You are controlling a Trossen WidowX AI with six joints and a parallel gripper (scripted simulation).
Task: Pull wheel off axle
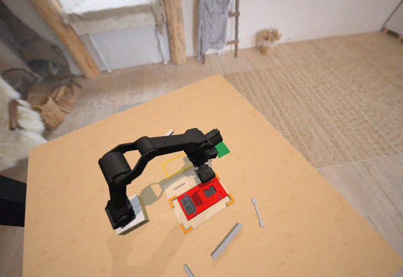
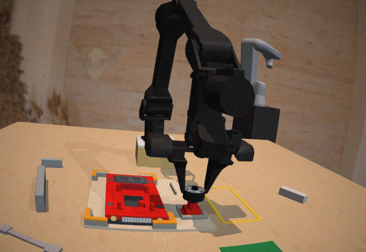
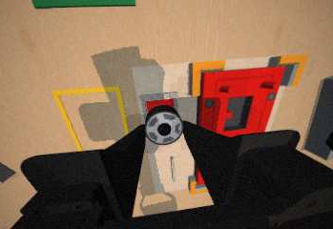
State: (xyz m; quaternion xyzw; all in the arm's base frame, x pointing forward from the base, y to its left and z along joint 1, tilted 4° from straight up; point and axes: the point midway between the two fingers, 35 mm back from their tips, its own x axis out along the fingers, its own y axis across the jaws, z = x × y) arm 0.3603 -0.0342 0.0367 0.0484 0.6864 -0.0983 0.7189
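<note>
Exterior view shows my gripper (image 2: 195, 187) pinching the wheel (image 2: 193, 192), which sits on the red axle (image 2: 191, 206), so lifting and dropping it in the yellow square (image 2: 233, 204) remains.

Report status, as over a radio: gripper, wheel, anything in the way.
Gripper shut on wheel. Wheel raised above red axle base, not yet over yellow marked area. Nothing in the way.

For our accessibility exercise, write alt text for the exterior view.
A black robot gripper is shut on a small dark wheel above its red axle base. A yellow-outlined area lies beside it on the wooden table, near a red board.
</note>
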